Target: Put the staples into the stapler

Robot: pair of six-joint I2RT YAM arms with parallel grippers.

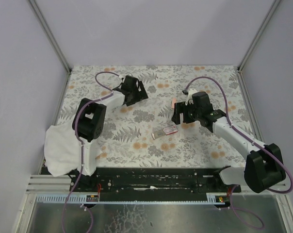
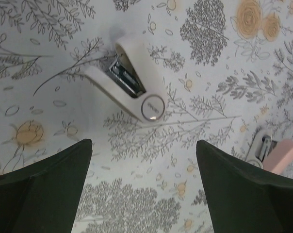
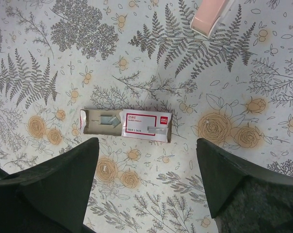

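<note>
L fingers (image 2: pixel 49 189) wide, empty, nose-down over stapler (image 2: pixel 137 82); R fingers (image 3: pixel 59 189) same over staples box (image 3: pixel 146 126), prob. aloft.

The pink bar (image 3: pixel 212 14) is cut off by the right wrist view's top edge. The staples (image 3: pixel 107 120) in the tan tray (image 3: pixel 90 127) look like a few loose strips, too small to count. The label (image 3: pixel 145 125) print is unreadable.
</note>
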